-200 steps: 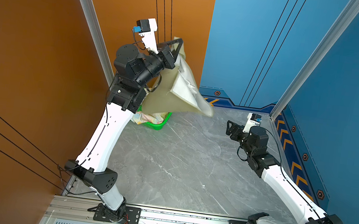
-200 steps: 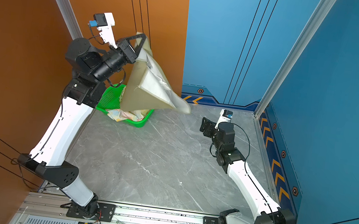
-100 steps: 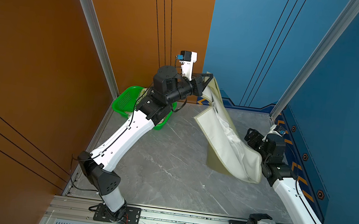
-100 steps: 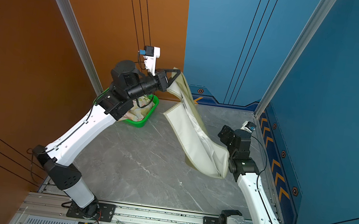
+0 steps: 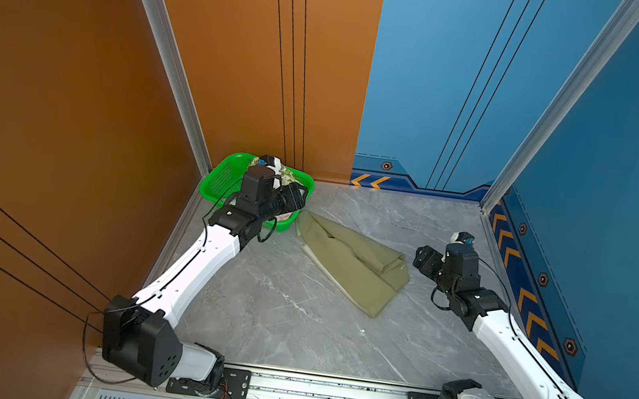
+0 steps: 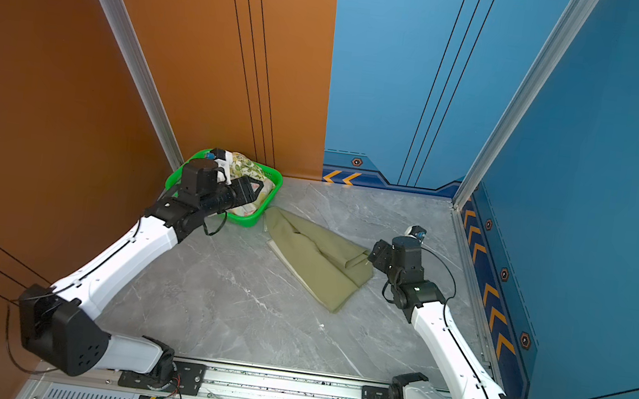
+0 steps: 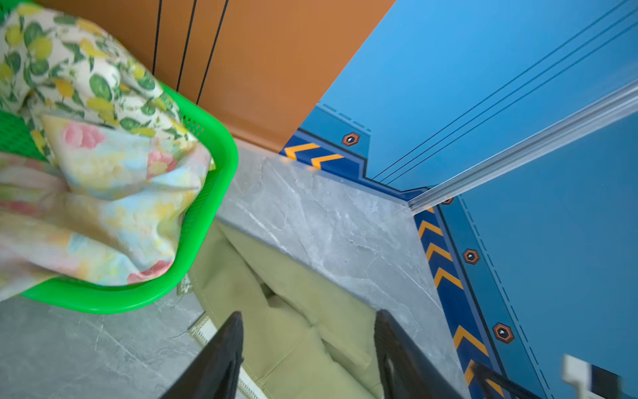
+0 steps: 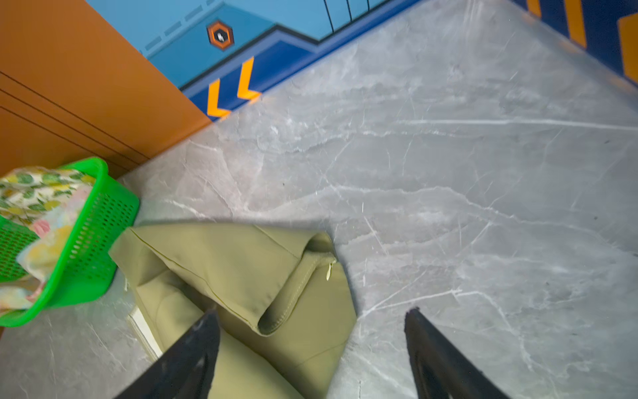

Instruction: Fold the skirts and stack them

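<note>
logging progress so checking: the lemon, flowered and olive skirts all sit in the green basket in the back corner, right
Not the olive skirt: it lies on the table beside the green basket, as both top views show. The lemon skirt and flowered skirt do sit in the basket in the back corner.

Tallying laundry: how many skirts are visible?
3: olive-green cloth skirt on the grey table; white lemon-print skirt and pastel floral skirt in the green plastic basket; more may hide underneath.
</note>
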### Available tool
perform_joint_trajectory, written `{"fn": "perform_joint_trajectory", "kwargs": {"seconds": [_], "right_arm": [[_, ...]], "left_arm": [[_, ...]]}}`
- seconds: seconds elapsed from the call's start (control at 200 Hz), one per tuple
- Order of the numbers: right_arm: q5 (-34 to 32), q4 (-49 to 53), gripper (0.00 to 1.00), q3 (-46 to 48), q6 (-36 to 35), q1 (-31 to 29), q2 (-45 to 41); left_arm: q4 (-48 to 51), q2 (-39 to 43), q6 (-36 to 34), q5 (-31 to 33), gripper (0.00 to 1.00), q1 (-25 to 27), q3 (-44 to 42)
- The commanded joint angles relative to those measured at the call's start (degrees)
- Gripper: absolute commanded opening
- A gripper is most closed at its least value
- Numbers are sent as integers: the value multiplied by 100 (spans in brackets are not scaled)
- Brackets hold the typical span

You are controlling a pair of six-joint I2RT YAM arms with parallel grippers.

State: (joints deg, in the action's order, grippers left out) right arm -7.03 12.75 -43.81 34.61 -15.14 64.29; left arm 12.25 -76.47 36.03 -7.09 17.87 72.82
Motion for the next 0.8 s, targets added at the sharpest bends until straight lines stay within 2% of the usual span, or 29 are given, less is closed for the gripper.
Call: {"fn": "perform_joint_trajectory", "kwargs": {"seconds": [0.0, 0.235, 0.38, 0.551, 0.796], "right_arm": [[219, 196, 84, 98, 99, -25, 519], [549, 36, 83, -158, -76, 8, 1534], [632, -90, 81, -257, -56, 64, 1813], [808, -155, 80, -176, 121, 379, 1601], [961, -138, 80, 409, 681, 1158, 798]], "left_arm": [[243, 312, -362, 249, 64, 233, -218], [653, 322, -1078, 711, 66, 1183, -437], [702, 171, -1447, 1039, 67, 1703, -639], [736, -376, -2453, 1276, 67, 2442, -437], [1182, -2113, -3605, 1053, 68, 3381, 661]]}}
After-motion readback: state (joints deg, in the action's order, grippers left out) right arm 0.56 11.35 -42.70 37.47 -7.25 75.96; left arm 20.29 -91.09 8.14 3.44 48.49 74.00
